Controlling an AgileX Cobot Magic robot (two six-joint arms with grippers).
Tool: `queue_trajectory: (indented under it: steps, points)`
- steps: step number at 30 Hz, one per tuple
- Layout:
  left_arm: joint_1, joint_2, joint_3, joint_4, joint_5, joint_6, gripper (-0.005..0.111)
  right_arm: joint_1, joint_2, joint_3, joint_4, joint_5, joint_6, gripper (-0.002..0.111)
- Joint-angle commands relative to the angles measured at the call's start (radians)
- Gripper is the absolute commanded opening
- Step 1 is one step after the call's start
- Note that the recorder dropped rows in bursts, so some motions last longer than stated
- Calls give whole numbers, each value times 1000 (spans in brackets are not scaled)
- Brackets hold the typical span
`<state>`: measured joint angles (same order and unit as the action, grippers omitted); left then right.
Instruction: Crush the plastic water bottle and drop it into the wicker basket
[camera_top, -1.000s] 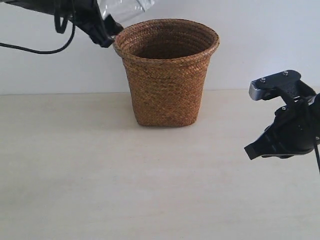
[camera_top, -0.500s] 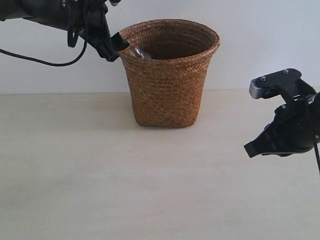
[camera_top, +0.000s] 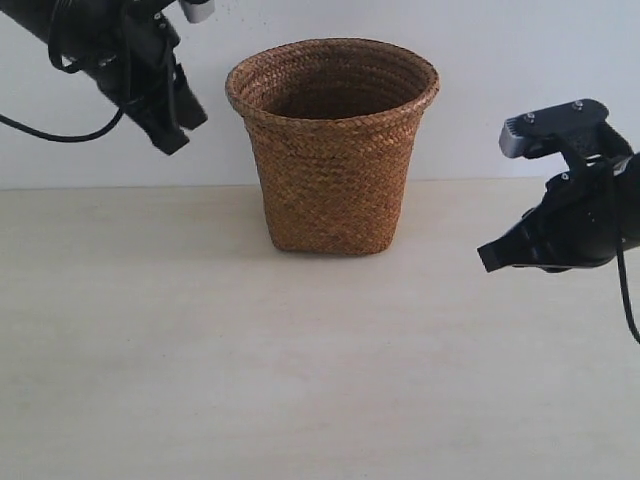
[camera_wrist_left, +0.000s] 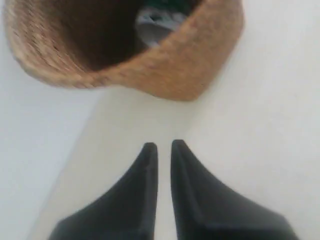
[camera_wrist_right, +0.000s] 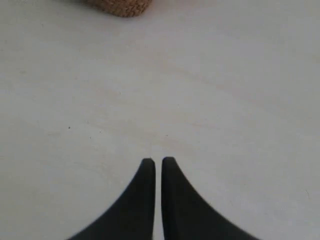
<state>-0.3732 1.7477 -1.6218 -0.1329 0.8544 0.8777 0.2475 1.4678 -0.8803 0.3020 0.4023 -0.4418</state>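
Note:
The brown wicker basket (camera_top: 335, 150) stands upright at the back middle of the table. The plastic water bottle (camera_wrist_left: 159, 22) lies crumpled inside it, a clear patch with green beside it, seen only in the left wrist view; the exterior view hides it behind the basket wall. My left gripper (camera_top: 180, 130) hangs in the air left of the basket rim, apart from it, shut and empty (camera_wrist_left: 161, 146). My right gripper (camera_top: 487, 258) hovers over the table to the right of the basket, shut with nothing in it (camera_wrist_right: 158, 160).
A pale table (camera_top: 300, 380) runs under everything, with a white wall (camera_top: 500, 60) behind. The basket's base (camera_wrist_right: 120, 6) shows at the edge of the right wrist view. A black cable (camera_top: 60, 135) loops under the left arm.
The bottle has left my left gripper and dropped into the basket. The left gripper has pulled away leftward from the rim and closed. The right gripper shifted slightly up and left.

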Motion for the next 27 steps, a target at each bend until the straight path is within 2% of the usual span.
queue_trajectory:
  steps: [1, 4, 8, 11, 14, 21, 27]
  points:
    - [3, -23, -2, 133, 218, -286, 4, -8, -3, -103, 6, 224, 14, 0]
    - [3, -26, -2, 239, 367, -470, 4, -8, -3, -160, -17, 369, 35, 0]
    - [5, -59, 56, 278, 367, -673, 4, -8, -3, -189, -152, 520, 134, 0]
    - [5, -139, 173, 286, 367, -732, 4, -8, -11, -189, -330, 605, 309, 0]
    - [5, -279, 313, 304, 367, -773, 4, -8, -81, -189, -371, 622, 380, 0]
    - [5, -575, 544, 298, 291, -822, 4, -8, -356, -79, -378, 530, 450, 0]
    - [5, -858, 757, 289, 55, -859, 4, -8, -669, 231, -390, 146, 517, 0]
